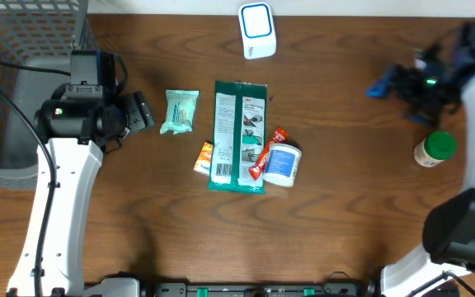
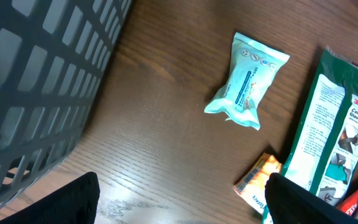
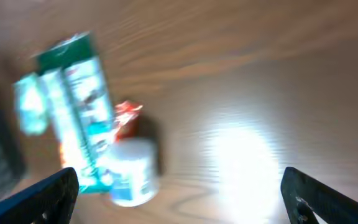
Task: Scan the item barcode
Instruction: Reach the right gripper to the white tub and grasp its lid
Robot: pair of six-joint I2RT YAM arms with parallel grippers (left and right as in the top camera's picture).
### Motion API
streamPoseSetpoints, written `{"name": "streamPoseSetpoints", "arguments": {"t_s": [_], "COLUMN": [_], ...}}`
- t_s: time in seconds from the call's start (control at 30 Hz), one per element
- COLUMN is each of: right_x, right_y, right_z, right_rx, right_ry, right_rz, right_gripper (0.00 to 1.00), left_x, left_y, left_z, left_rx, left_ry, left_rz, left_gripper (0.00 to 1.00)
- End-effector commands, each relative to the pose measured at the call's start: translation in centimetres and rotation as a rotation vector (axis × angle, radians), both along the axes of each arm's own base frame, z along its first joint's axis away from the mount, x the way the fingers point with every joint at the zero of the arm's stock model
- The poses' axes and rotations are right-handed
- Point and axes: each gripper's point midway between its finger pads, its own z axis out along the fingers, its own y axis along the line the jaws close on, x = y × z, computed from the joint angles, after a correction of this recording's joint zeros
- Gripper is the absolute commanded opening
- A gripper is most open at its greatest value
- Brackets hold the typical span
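Note:
Several items lie mid-table: a teal wipes packet (image 1: 180,111), a long green glove package (image 1: 239,136), an orange sachet (image 1: 204,157), a red sachet (image 1: 269,153) and a white tub (image 1: 284,163). The white-and-blue scanner (image 1: 256,31) stands at the back centre. My left gripper (image 1: 147,111) is open just left of the teal packet (image 2: 246,81), with only bare wood between its fingers (image 2: 73,199). My right gripper (image 1: 379,86) is open and empty at the far right, above the table. Its view is blurred and shows the tub (image 3: 132,171) and the green package (image 3: 79,99).
A grey mesh basket (image 1: 23,66) fills the back left corner, close behind the left arm. A white bottle with a green cap (image 1: 434,150) stands upright at the right, just below the right arm. Bare wood lies between the tub and the bottle.

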Motion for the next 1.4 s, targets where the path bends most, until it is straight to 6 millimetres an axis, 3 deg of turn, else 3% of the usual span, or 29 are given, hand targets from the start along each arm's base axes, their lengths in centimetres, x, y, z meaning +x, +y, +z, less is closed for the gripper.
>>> {"name": "streamPoseSetpoints", "arguments": {"t_s": [0.0, 0.17, 0.37, 0.53, 0.9, 0.93, 1.03, 1.2, 1.37], "right_x": [-0.7, -1.5, -2.8, -4.3, -5.7, -5.6, -5.2, -4.1, -4.1], "right_y": [8.3, 14.1, 18.1, 18.8, 19.6, 19.5, 19.7, 19.2, 18.2], "right_z": [-1.4, -6.5, -10.8, -14.1, -17.7, -17.8, -17.4, -14.5, -11.3], "right_rx": [0.126, -0.002, -0.083, -0.201, -0.191, -0.188, -0.166, -0.153, -0.182], "right_ry": [0.052, 0.090, 0.069, 0.069, 0.050, 0.049, 0.033, -0.053, -0.133], "right_rz": [0.114, 0.165, 0.205, 0.153, 0.119, 0.111, 0.105, 0.137, 0.164], "right_gripper": [0.99, 0.99, 0.99, 0.99, 0.99, 0.99, 0.87, 0.59, 0.57], "left_x": [0.1, 0.1, 0.1, 0.1, 0.1, 0.1, 0.1, 0.1, 0.1], "left_y": [0.0, 0.0, 0.0, 0.0, 0.0, 0.0, 0.0, 0.0, 0.0], "left_z": [-0.1, -0.1, -0.1, -0.1, -0.1, -0.1, -0.1, -0.1, -0.1], "left_rx": [-0.001, -0.001, -0.002, -0.002, -0.001, -0.002, -0.002, -0.001, -0.001], "left_ry": [0.006, 0.006, 0.006, 0.006, 0.006, 0.006, 0.006, 0.006, 0.006], "left_rz": [-0.006, -0.006, -0.006, -0.006, -0.006, -0.006, -0.007, -0.006, -0.006], "left_gripper": [0.86, 0.86, 0.86, 0.85, 0.85, 0.85, 0.85, 0.85, 0.85]}}
